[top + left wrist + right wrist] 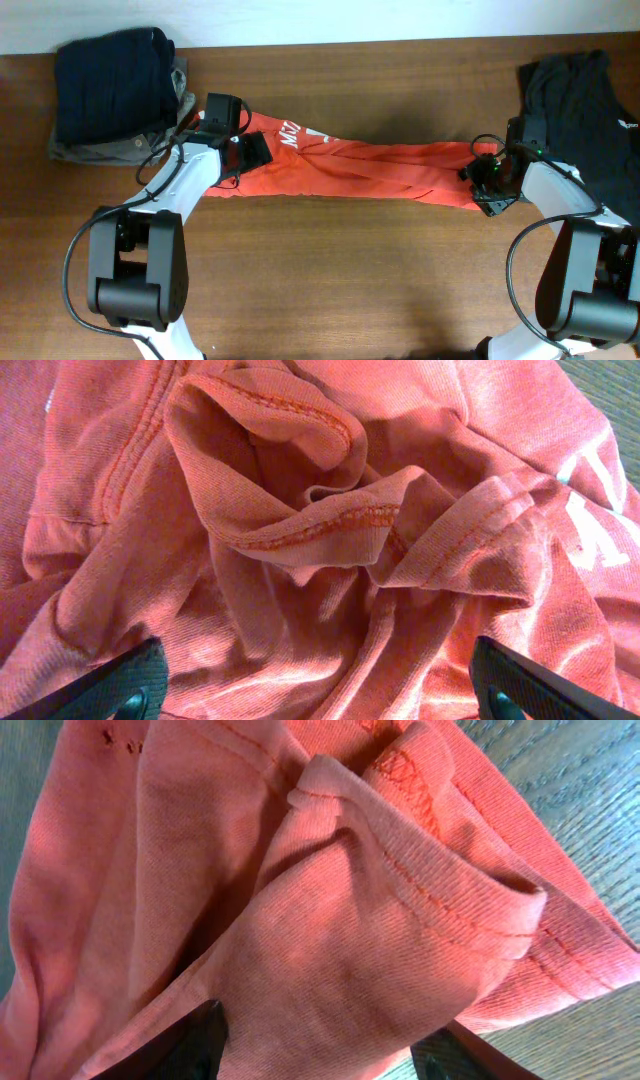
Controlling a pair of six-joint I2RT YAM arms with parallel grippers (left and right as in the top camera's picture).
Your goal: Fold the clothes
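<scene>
The orange-red T-shirt [370, 168] lies twisted into a long band across the table, with white lettering [290, 136] near its left end. My left gripper [246, 148] is over the shirt's left end. In the left wrist view its fingers [318, 685] are wide apart, with crumpled cloth and a stitched hem [320, 530] between them. My right gripper [487, 176] is at the shirt's right end. In the right wrist view its fingers [325, 1040] are partly apart around a bulging fold of the shirt [340, 920], with a hem [450, 890] just above.
Folded navy [110, 75] and grey [110, 148] garments are stacked at the back left, close to my left arm. A black garment with a small white logo [590, 100] lies at the back right under my right arm. The wooden table [350, 280] extends in front.
</scene>
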